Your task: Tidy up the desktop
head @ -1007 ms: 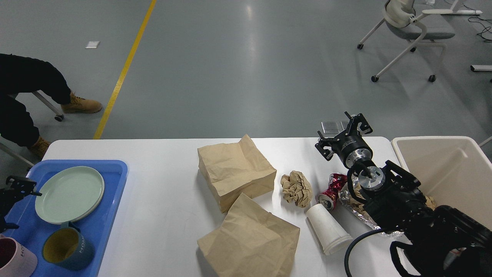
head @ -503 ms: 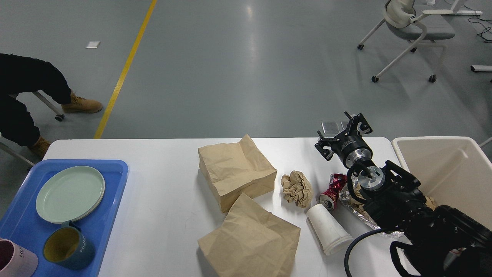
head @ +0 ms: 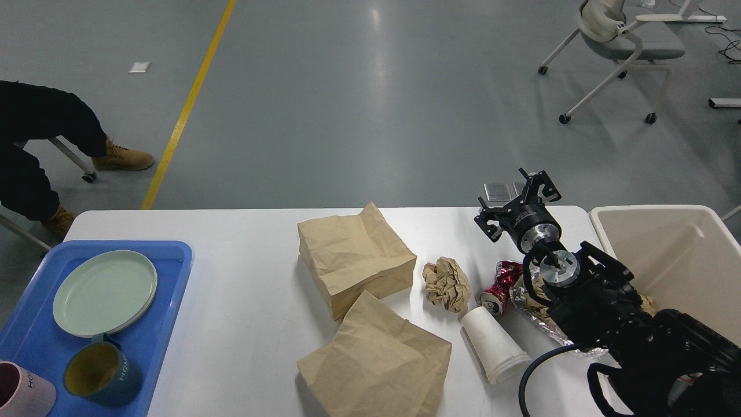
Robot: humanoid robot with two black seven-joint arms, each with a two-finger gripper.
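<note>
Head view, looking forward and down. The white surface [head: 243, 278] spans most of the lower frame, its far edge running left to right in front of the grey floor.

Your right arm enters from the lower right corner and reaches up toward the far right part of the surface. Its right tool [head: 517, 200] sits over the far edge with its black fingers spread apart and nothing between them. Your left tool is out of frame.

Near the centre, two tan paper bags lie flat: the far bag [head: 354, 255] and the near bag [head: 376, 362], whose top corner overlaps the far bag's near edge. Just right of them rests a crumpled paper ball [head: 447, 284]. Beside it lies a crushed red can [head: 501, 287] on its side, and a white paper cup [head: 493, 344], also on its side, just in front of the can. A foil wrapper [head: 535, 315] is partly hidden under your right arm.

At the left, a blue tray [head: 173, 272] holds a pale green plate [head: 105, 292], a dark blue mug [head: 104, 373] and a pink mug [head: 23, 391]. At the right edge stands a beige bin [head: 666, 255].
</note>
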